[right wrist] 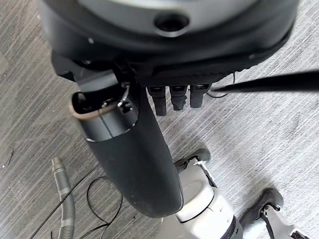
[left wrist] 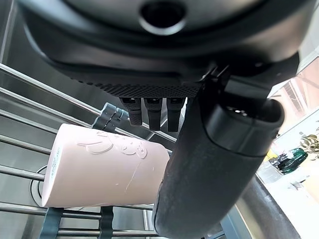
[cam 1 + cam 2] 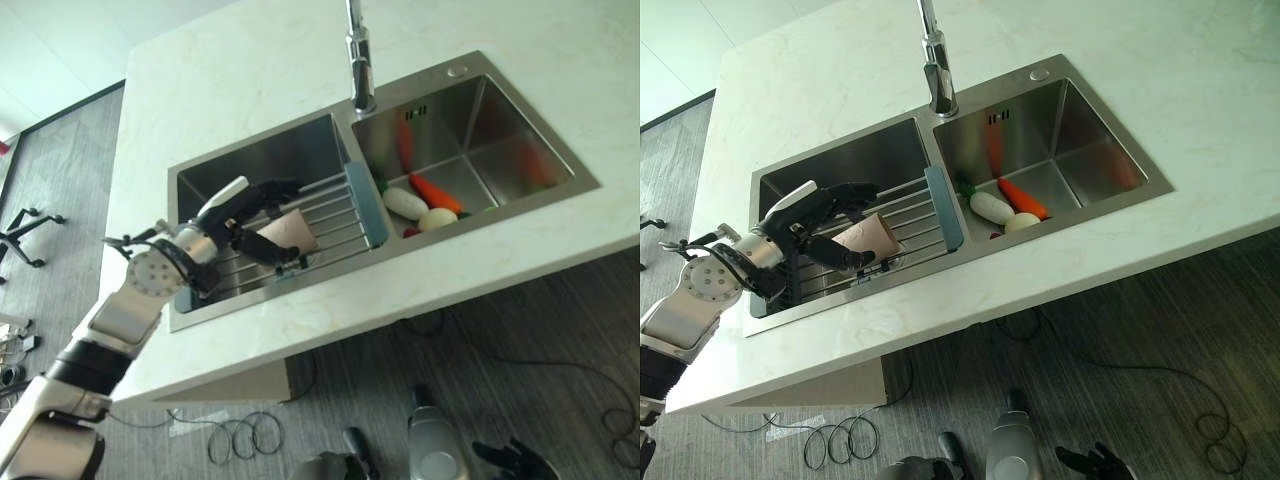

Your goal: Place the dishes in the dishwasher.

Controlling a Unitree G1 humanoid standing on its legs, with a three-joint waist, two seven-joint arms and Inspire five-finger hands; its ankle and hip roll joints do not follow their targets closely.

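Our left arm reaches in from the near left, over the counter's (image 3: 300, 70) near edge and into the left basin of the double sink (image 3: 560, 190). The left hand (image 3: 235, 215) is turned with its dark thumb on the near side and its dark fingers (image 3: 262, 250) spread loosely above the wire rack (image 3: 335, 215) that spans that basin. The fingers look extended and relaxed, not closed round anything.

A pink cup (image 3: 285, 233) lies on its side on the rack, between the thumb and the fingers. In the left wrist view the pink cup (image 2: 99, 172) rests across the rack bars just beside the thumb (image 2: 209, 169); we cannot tell whether they touch.

Our right hand (image 3: 520, 460) hangs low at the near right, above the grey floor (image 3: 520, 330), fingers relaxed and holding nothing.

In the right basin lie a carrot (image 3: 436, 192), a white vegetable (image 3: 405, 203) and a small pale round one (image 3: 437, 219), close together. The faucet (image 3: 360, 55) stands at the far side between the basins.
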